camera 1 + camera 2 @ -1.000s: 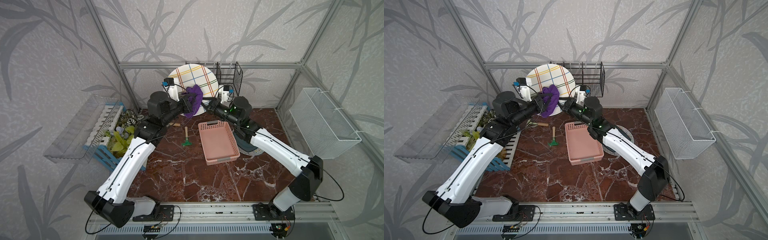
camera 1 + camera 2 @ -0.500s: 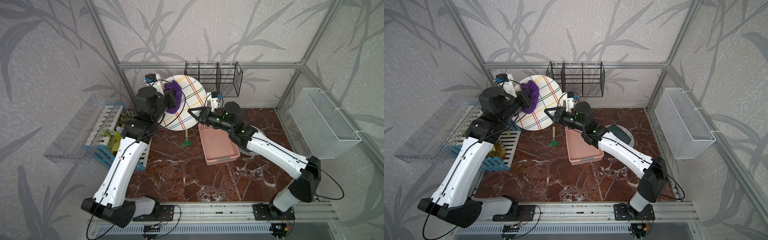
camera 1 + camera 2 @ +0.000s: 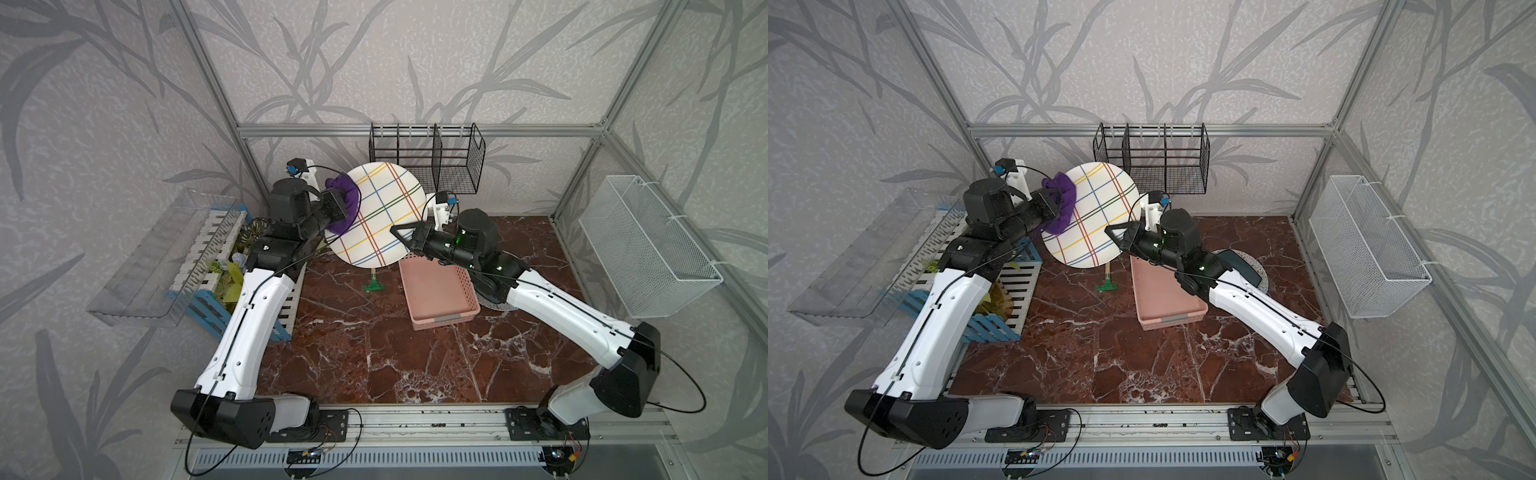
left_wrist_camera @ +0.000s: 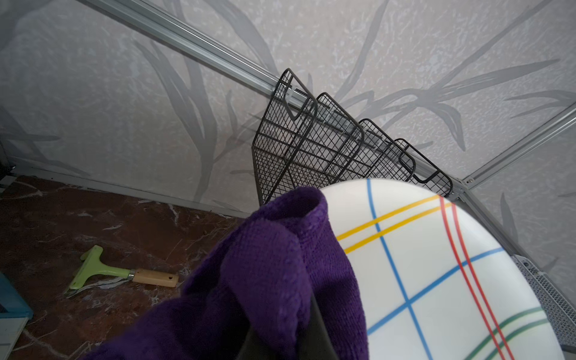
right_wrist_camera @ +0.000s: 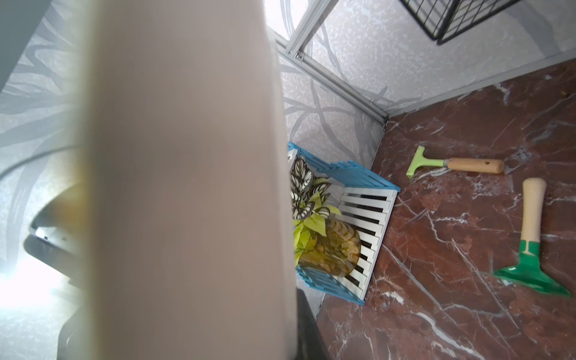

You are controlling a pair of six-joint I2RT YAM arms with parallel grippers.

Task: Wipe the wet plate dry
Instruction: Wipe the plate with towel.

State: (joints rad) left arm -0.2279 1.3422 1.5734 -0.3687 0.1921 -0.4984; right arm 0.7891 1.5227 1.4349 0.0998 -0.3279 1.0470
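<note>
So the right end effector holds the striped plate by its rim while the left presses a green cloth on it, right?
Not green: the cloth is purple, as the left wrist view shows. The rest holds: right end effector on the plate rim, left end effector pressing the cloth.

White-shelled left arm [image 3: 249, 328] and right arm [image 3: 557, 305], black joints, thin black cables; green light behind the right end effector [image 3: 409, 243].
</note>
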